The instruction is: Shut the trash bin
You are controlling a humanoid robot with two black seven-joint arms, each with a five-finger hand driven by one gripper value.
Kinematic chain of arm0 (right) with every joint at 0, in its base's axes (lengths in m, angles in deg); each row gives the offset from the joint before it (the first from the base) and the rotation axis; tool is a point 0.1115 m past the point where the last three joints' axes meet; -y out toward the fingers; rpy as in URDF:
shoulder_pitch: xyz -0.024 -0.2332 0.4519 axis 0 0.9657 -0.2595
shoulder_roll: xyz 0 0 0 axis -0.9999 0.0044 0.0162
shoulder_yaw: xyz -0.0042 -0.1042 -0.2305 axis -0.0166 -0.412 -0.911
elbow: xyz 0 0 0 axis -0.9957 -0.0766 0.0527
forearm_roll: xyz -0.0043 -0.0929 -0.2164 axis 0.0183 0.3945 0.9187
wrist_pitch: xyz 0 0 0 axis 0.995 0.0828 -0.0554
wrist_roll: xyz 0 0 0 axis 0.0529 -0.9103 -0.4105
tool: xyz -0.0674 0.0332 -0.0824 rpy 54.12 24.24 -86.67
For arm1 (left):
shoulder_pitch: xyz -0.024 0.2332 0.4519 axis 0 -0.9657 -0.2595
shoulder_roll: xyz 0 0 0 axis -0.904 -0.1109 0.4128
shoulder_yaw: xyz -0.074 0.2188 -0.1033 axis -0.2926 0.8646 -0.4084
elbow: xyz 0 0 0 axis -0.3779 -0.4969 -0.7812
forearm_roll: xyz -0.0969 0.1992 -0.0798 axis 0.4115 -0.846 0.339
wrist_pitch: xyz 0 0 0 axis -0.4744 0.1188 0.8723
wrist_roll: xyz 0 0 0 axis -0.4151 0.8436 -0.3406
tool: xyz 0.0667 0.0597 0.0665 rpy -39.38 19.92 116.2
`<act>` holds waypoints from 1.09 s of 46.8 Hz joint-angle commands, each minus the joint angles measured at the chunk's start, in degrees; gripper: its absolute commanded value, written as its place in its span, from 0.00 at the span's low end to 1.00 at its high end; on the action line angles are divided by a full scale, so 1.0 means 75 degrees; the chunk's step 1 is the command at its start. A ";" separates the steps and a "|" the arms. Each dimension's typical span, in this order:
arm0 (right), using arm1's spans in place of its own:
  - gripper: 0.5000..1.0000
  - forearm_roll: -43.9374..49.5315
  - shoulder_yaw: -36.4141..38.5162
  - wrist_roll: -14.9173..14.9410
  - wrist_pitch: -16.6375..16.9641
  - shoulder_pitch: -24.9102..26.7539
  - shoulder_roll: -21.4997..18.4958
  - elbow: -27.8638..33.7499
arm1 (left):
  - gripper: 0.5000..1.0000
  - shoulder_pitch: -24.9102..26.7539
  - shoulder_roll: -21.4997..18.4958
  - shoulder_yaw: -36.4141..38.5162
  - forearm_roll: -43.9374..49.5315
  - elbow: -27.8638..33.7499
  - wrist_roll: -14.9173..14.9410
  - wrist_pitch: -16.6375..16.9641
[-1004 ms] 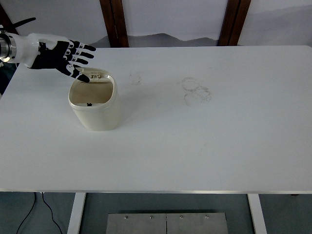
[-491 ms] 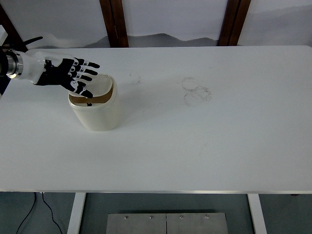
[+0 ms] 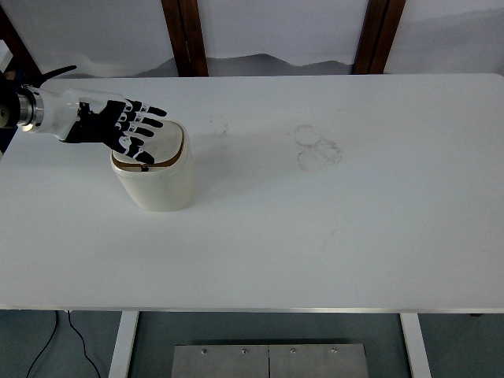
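The left hand (image 3: pixel 118 130), fingers spread flat and holding nothing, is laid over the lid (image 3: pixel 161 142) of the cream trash bin (image 3: pixel 161 185) at the table's (image 3: pixel 331 236) left. If pressed off-centre, the light bin could be tipped.

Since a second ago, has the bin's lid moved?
Yes. The lid has swung down from upright at the back of the trash bin to nearly flat over its opening, under the left hand.
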 commanded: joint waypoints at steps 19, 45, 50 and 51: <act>0.99 0.0000 0.0000 -0.0003 -0.0009 0.0000 0.0000 0.0000 | 1.00 -0.0155 -0.0021 0.0012 0.0000 0.0164 0.0000 0.0035; 0.99 0.0000 0.0000 -0.0003 -0.0009 0.0000 0.0000 0.0012 | 1.00 -0.0166 -0.0067 0.0012 0.0000 0.0164 0.0000 0.0035; 0.99 0.0000 0.0000 -0.0003 0.0003 0.0000 0.0000 0.0012 | 1.00 -0.0213 -0.0079 0.0012 0.0000 0.0164 0.0000 0.0035; 0.99 0.0000 0.0012 -0.0003 0.0003 0.0000 0.0000 0.0012 | 1.00 -0.0225 -0.0079 0.0012 0.0000 0.0164 0.0000 0.0035</act>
